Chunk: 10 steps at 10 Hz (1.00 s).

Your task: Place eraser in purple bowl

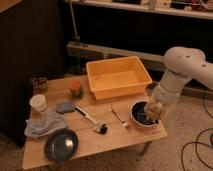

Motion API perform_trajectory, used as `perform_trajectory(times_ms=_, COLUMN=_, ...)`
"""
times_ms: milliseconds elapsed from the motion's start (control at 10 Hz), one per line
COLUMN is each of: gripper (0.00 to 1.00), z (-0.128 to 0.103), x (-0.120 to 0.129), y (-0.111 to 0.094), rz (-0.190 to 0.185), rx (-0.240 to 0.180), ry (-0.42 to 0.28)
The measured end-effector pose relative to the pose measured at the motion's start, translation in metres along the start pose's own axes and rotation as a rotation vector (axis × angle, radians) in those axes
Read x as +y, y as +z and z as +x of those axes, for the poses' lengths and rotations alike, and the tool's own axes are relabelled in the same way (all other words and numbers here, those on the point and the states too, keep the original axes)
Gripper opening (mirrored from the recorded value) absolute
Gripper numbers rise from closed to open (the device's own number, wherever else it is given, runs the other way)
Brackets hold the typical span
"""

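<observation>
The purple bowl (pixel 136 118) stands near the right end of the wooden table (pixel 115 140), dark and glossy inside with a pale rim. My gripper (pixel 152 110) hangs just over the bowl's right half, reaching in from the right on the white arm. It is shut on the eraser (pixel 150 108), a small tan block that shows between the fingers above the bowl's inside. Whether the eraser touches the bowl I cannot tell.
A yellow bin (pixel 119 77) sits at the back of the table. A black-headed brush (pixel 91 119) and a small metal tool (pixel 118 117) lie mid-table. On the left are a grey-blue pad (pixel 65 106), a white cup (pixel 38 103), a cloth (pixel 45 125), an orange can (pixel 76 90) and a shallow grey-blue bowl (pixel 61 144).
</observation>
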Motion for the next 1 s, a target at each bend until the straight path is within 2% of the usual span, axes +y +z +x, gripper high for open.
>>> perform_trajectory(times_ms=200, gripper=0.0, z=-0.017, x=-0.019, y=0.04, rz=0.011, rx=0.022, ry=0.028)
perform_trajectory(times_ms=400, gripper=0.0, z=-0.026, x=-0.016, y=0.057, rz=0.032, rx=0.007, ry=0.012)
perform_trajectory(times_ms=600, gripper=0.0, z=-0.024, x=0.015, y=0.048, rz=0.055, rx=-0.047, ry=-0.012)
perform_trajectory(times_ms=800, gripper=0.0, z=-0.014, x=0.05, y=0.018, rz=0.066, rx=-0.088, ry=-0.05)
perform_trajectory(times_ms=1000, gripper=0.0, z=0.002, x=0.094, y=0.001, rz=0.075, rx=-0.101, ry=-0.104)
